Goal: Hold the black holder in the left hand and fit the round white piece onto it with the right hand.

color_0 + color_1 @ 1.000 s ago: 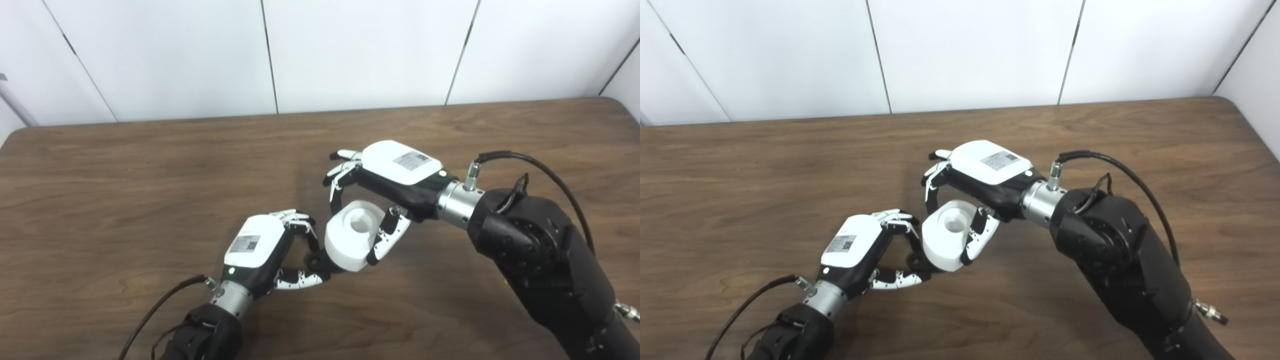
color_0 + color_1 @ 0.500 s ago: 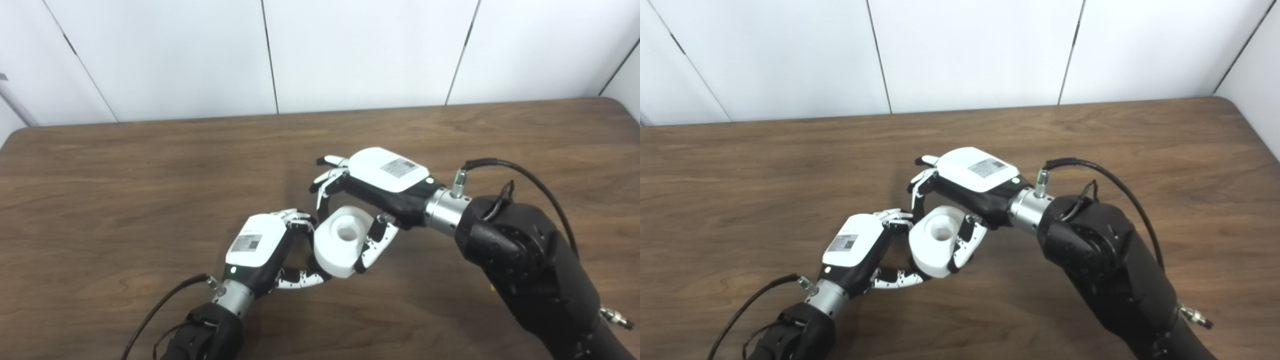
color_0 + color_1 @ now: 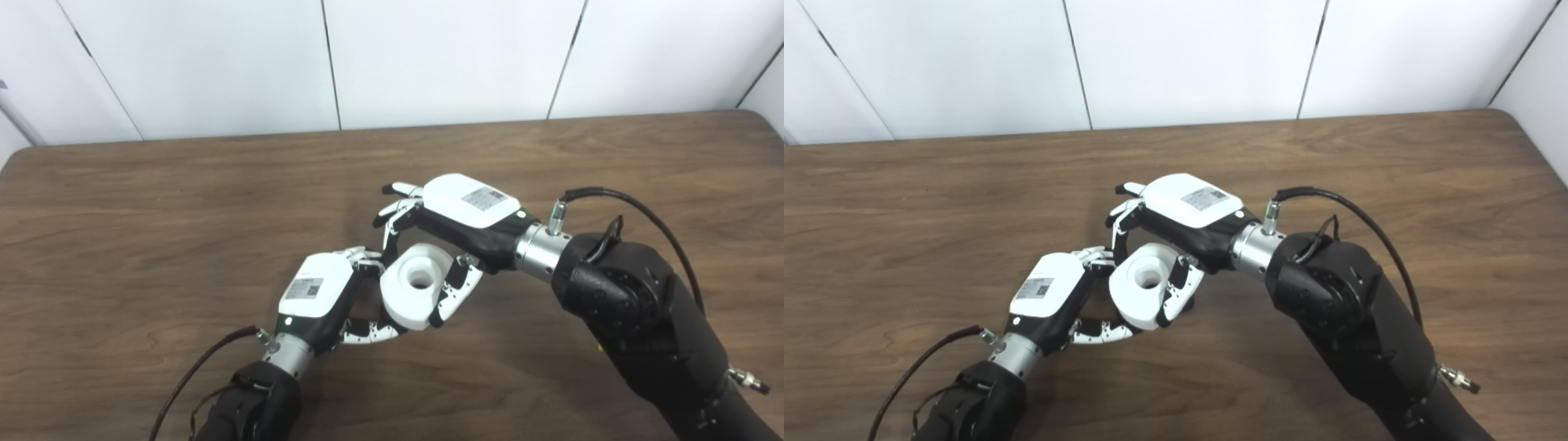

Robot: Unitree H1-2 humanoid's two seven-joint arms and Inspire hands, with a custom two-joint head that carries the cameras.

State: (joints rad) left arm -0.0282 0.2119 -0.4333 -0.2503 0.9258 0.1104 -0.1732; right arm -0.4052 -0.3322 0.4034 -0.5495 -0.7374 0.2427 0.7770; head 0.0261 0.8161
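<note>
1. Now the right hand (image 3: 465, 211) gripped the round white piece (image 3: 415, 285) between fingers and thumb, above the middle of the wooden table (image 3: 153, 202).
2. Just left of it, the left hand (image 3: 318, 294) was curled around what should be the black holder; the holder itself was hidden behind the white piece.
3. This looked like the fitting step, with the piece pressed against the left hand's fingers.
4. Next call: line the piece's central hole up with the holder, then push gently.

Bright, even lighting, sharp focus

Soft shadows lie under both arms on the worktop (image 3: 184, 202); slight glare on the far wall.
</note>
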